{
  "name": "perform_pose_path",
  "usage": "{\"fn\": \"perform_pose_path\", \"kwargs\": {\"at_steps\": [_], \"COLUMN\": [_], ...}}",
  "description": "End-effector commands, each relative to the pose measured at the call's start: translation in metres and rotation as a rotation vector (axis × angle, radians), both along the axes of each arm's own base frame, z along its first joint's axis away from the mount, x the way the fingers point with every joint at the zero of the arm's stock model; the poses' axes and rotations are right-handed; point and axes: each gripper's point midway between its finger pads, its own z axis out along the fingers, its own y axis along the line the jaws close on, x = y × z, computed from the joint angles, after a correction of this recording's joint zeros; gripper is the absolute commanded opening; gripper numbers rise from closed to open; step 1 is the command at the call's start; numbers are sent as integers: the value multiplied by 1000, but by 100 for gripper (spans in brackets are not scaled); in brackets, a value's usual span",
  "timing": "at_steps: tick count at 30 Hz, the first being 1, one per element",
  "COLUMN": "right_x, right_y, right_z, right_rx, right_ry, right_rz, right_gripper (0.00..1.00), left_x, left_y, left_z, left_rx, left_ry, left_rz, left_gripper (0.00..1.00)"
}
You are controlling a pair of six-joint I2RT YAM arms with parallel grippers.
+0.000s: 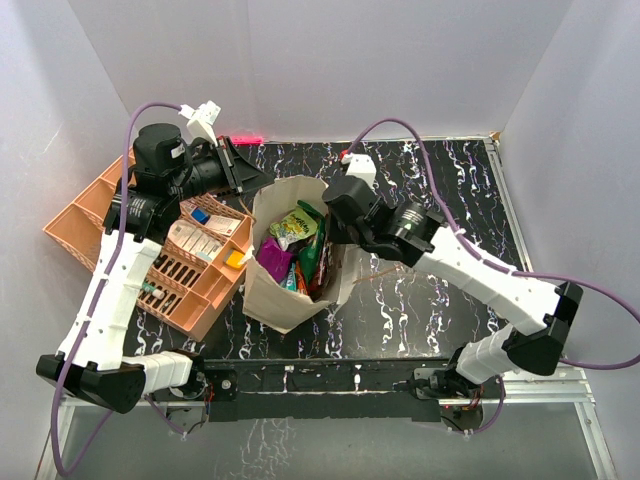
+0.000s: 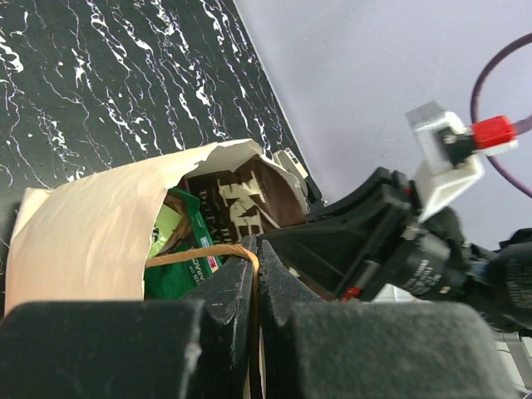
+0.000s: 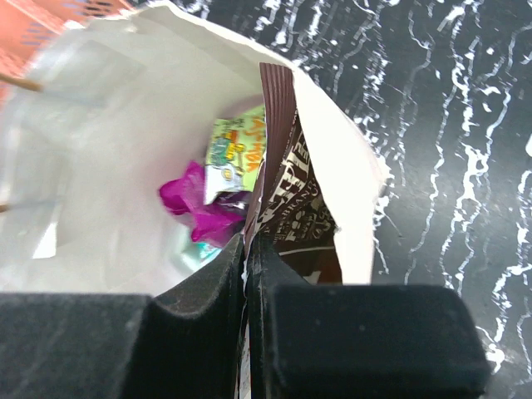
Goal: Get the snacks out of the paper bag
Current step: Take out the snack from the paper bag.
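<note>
The cream paper bag [image 1: 275,290] stands open at mid-table with colourful snacks inside: a green packet [image 1: 293,228] and a purple one [image 1: 273,258]. My left gripper [image 2: 258,266] is at the bag's far left rim, shut on its thin tan handle [image 2: 199,252]. In the left wrist view the bag's wall [image 2: 91,241], a green packet [image 2: 179,270] and the dark-brown pouch [image 2: 241,195] show. My right gripper [image 3: 247,249] reaches into the bag's right side, shut on the edge of the dark-brown pouch [image 3: 291,199]. A purple packet [image 3: 204,212] and a light-green packet [image 3: 237,145] lie deeper inside.
An orange compartment tray [image 1: 100,215] with small boxes and bottles sits tilted at the left, touching the bag's left side. Black marbled tabletop [image 1: 430,320] shows to the right and behind. White walls enclose the table.
</note>
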Motion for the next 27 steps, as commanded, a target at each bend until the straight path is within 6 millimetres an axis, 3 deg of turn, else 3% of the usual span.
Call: {"fn": "perform_pose_path", "kwargs": {"at_steps": [1, 16, 23, 27], "right_x": [-1, -8, -3, 12], "right_y": [10, -20, -65, -100], "right_z": [128, 244, 326, 345], "right_rx": [363, 514, 477, 355], "right_ry": [-231, -498, -772, -902], "right_rz": [31, 22, -104, -287], "right_gripper": [7, 7, 7, 7], "left_x": [-17, -5, -4, -3], "left_y": [-1, 3, 5, 6], "left_z": [52, 31, 27, 28], "left_rx": [-76, -56, -45, -38], "left_ry": [-187, -112, -99, -94], "left_rz": [-39, 24, 40, 40], "left_gripper": [0, 0, 0, 0]}}
